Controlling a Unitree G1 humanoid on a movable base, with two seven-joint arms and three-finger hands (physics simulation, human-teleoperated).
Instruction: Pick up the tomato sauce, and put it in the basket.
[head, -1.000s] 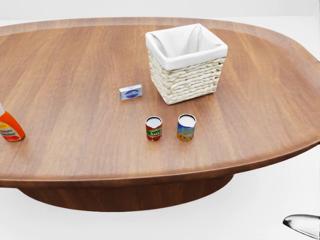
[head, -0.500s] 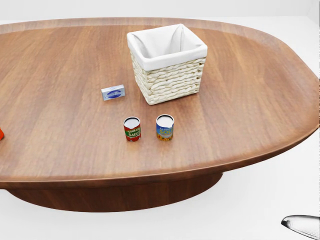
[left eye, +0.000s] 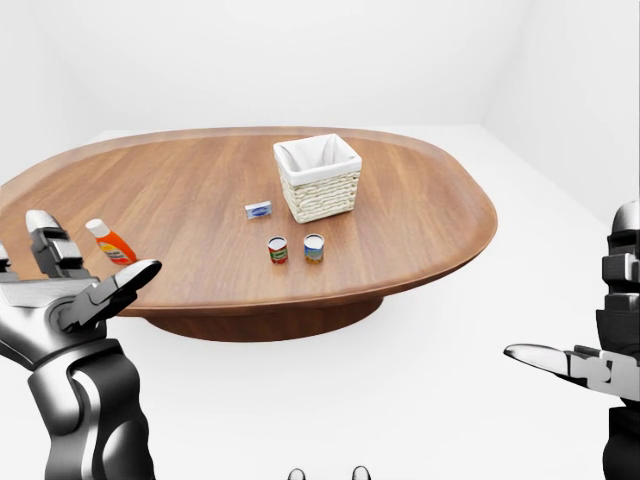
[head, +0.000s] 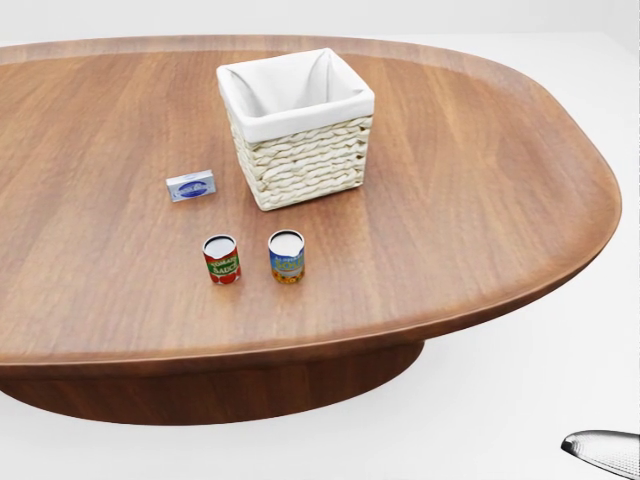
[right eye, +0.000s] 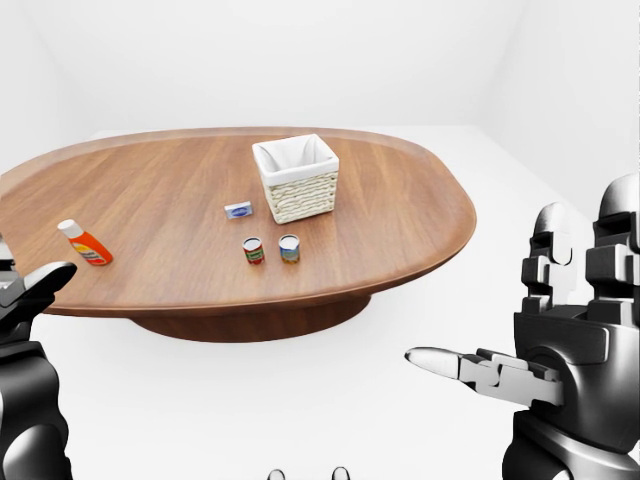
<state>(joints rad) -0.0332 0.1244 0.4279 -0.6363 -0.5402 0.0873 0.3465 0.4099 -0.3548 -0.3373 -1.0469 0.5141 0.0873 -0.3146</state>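
In the left-eye view the left robot hand (left eye: 75, 290) hangs at the lower left, off the counter's (left eye: 420, 215) near rim, its fingers spread apart and holding nothing. Just above it on the wood stands an orange bottle (left eye: 111, 241) with a white cap, close to the rounded left edge; its label is too small to read. From there a wide stretch of bare wood runs rightward to the middle group.

A small blue-and-white box (head: 190, 186) lies flat, just left of the basket (head: 300, 160); its print cannot be made out. Below it in the head view stands the tomato sauce (head: 222, 260), an upright red can with a green band and the word "SAUCE" legible on the label. It sits near the counter's near edge, apart from the basket and just left of a second can (head: 286, 257) with a blue and yellow label, unreadable. The two cans stand side by side, not touching. The woven basket has a white cloth lining and sits upright, above the cans.

Right of the basket the wood is open out to the curved right rim, and white floor (left eye: 420, 380) surrounds the counter. The right robot hand (right eye: 540, 365) hovers at the lower right, off the counter, fingers extended and apart, touching nothing.
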